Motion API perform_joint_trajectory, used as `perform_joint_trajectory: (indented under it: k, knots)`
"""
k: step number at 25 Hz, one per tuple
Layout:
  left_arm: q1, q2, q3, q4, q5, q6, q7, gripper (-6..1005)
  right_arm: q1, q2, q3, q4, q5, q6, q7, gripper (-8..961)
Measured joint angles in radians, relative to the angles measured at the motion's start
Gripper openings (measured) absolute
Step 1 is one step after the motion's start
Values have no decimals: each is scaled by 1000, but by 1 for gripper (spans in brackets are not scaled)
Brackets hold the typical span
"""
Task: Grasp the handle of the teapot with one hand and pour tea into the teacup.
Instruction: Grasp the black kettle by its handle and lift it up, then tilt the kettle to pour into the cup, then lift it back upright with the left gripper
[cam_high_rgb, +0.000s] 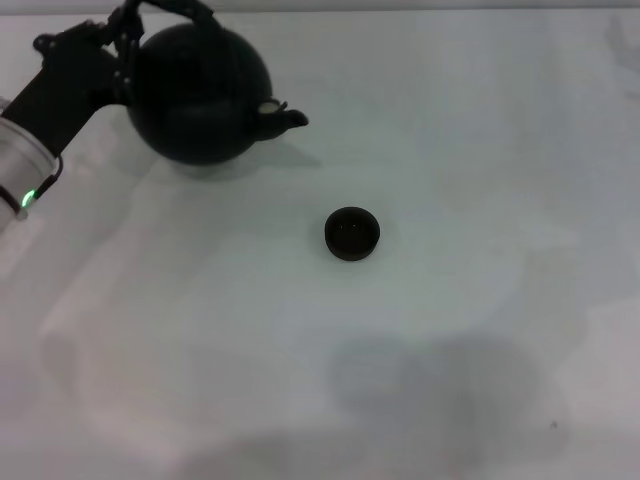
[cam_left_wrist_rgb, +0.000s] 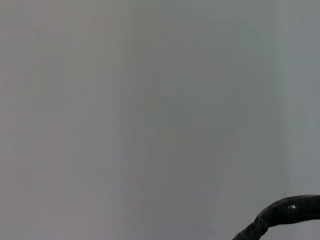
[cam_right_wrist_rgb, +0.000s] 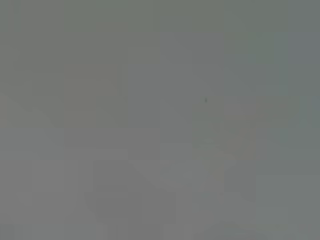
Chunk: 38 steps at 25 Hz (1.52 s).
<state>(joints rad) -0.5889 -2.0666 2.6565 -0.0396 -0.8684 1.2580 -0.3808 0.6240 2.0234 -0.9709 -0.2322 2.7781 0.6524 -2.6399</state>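
The round matte-black teapot (cam_high_rgb: 200, 95) is at the far left of the white table (cam_high_rgb: 450, 330) in the head view, its short spout (cam_high_rgb: 287, 120) pointing right, towards the teacup. Its arched handle (cam_high_rgb: 178, 8) reaches the picture's top edge. My left gripper (cam_high_rgb: 125, 40) comes in from the left and is shut on the handle's left side. A bit of the wrapped handle (cam_left_wrist_rgb: 286, 211) shows in the left wrist view. The small black teacup (cam_high_rgb: 352, 234) stands upright near the table's middle, apart from the pot. My right gripper is out of view.
The left arm (cam_high_rgb: 40, 110) with a green light lies along the table's left edge. A soft shadow (cam_high_rgb: 430, 385) falls on the near part of the table. The right wrist view shows only bare table surface (cam_right_wrist_rgb: 160, 120).
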Motion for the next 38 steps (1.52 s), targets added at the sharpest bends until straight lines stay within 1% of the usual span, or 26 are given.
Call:
perform_joint_trajectory:
  k: [3,8,11,23,31,38]
  knots:
    - [-16,0,15,-1,11,18,3,89,1,1,0,0,0,-2,0,844]
    - [-43,3,91,-3,28,30,26,90,4,1,0,5,0,-2,0,844]
    - [-53,1,124,-3,29,30,84,90,10,2,0,17,0,-2,1,844]
    - [-68,-3,132,7,36,31,206,88,20,1,0,22,0,-5,2,845]
    - [-93,-1,132,0,100,34,222,89,31,0,0,22,-2,-5,2,845]
    - [-101,-1,132,-2,109,34,267,89,37,0,0,22,-3,-7,2,844]
